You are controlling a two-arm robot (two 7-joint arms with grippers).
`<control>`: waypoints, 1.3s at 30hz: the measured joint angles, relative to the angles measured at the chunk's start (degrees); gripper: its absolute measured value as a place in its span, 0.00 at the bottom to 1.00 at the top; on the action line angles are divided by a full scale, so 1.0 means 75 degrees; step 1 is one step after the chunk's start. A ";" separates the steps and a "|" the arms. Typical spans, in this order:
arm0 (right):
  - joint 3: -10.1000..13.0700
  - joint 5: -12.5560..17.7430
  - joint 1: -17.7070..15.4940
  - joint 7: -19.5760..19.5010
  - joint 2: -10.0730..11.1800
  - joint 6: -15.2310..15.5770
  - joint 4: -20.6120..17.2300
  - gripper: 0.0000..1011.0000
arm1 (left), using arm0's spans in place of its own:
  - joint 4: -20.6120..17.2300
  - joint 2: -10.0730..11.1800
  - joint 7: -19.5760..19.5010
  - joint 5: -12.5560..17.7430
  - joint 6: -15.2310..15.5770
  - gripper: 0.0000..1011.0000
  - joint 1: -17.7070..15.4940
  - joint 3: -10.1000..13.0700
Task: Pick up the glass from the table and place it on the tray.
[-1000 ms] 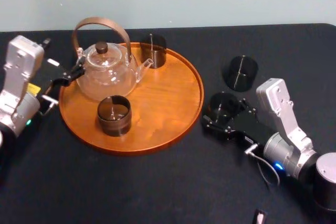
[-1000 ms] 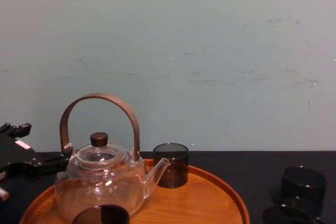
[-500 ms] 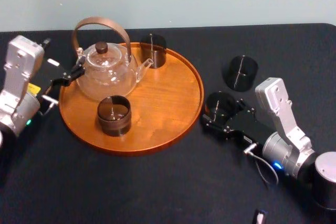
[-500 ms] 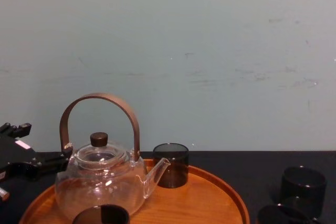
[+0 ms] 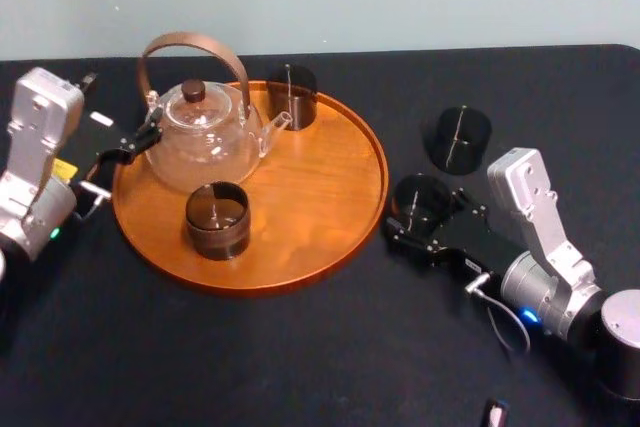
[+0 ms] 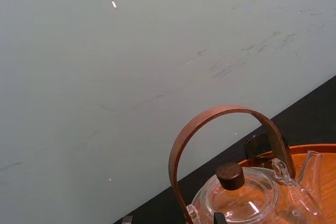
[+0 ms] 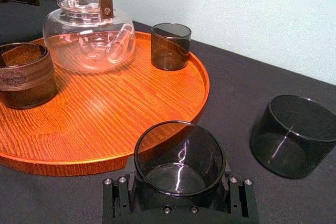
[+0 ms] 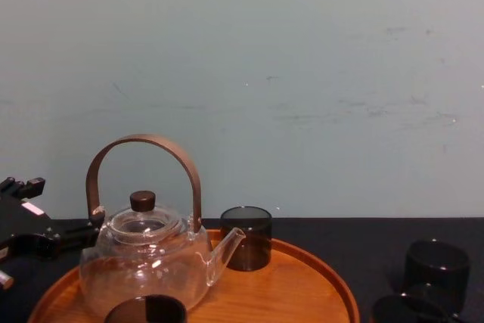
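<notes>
Scarcely nearer than a second earlier, the glass (image 5: 420, 195) sat just right of the tray (image 5: 300, 217), centre-right of frame, clamped between the fingers of your right gripper (image 5: 425, 215); the carry across looked barely begun. Your left gripper (image 5: 132, 147) idled beside the teapot (image 5: 205, 142), far left.

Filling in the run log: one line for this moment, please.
right claw around glass, right of tray | left claw idle beside teapot | glass not yet on tray
</notes>
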 joint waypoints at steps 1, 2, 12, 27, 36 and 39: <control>0.0001 0.0000 0.0000 -0.0001 0.0000 -0.0001 -0.0001 0.90 | 0.0000 0.0000 0.0000 0.0000 0.0000 0.99 0.0000 0.0000; 0.0002 0.0000 -0.0001 -0.0003 0.0000 -0.0002 -0.0002 0.90 | 0.0000 0.0000 0.0000 0.0000 0.0000 0.99 0.0000 0.0000; 0.0029 0.0120 -0.0078 0.0064 0.0113 -0.0133 -0.0256 0.90 | 0.0000 0.0000 0.0000 0.0000 0.0000 0.99 0.0000 0.0000; -0.0333 0.0121 0.0087 0.0201 0.0106 -0.0062 -0.0734 0.90 | 0.0000 0.0000 0.0000 0.0000 0.0000 0.99 0.0000 0.0000; -0.0758 0.0090 0.0563 0.0368 -0.0141 -0.0112 -0.0371 0.90 | 0.0000 0.0000 0.0000 0.0000 0.0000 0.99 0.0000 0.0000; -0.0918 0.0067 0.0765 0.0412 -0.0253 -0.0141 -0.0158 0.90 | 0.0000 0.0000 0.0000 0.0000 0.0000 0.99 0.0000 0.0000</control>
